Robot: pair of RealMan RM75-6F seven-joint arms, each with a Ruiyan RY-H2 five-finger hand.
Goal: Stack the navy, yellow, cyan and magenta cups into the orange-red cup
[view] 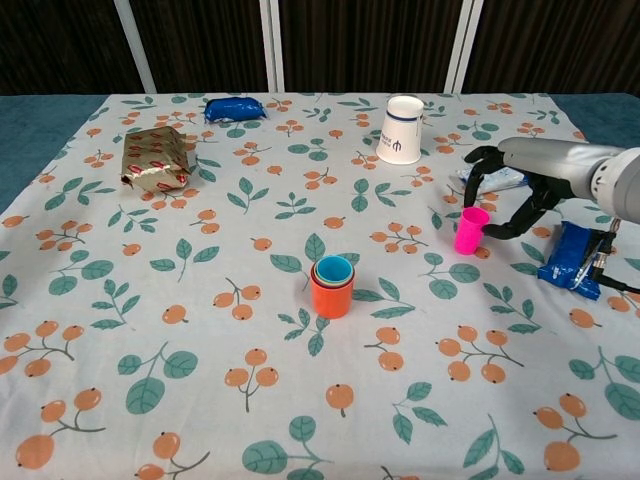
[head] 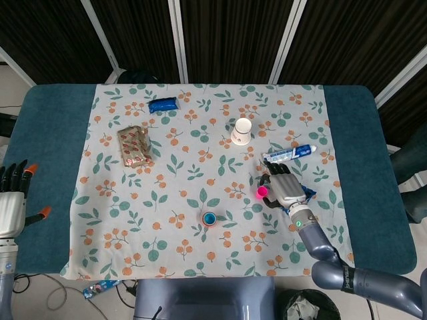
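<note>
Left hand (head: 13, 200): lower-left edge of the head view, off the cloth, fingers spread and holding nothing.
Orange-red cup (view: 331, 291): centre of the chest view, upright, cyan cup (view: 334, 268) nested inside over a yellow rim.
Magenta cup (view: 470, 229): upright, right of centre.
Right hand (view: 522, 185): over the magenta cup, fingers curved around it; contact cannot be told.
Blue packet (view: 572, 257): far right, in front of the hand.
White paper cup (view: 402, 129): upside down, upper middle.
</note>
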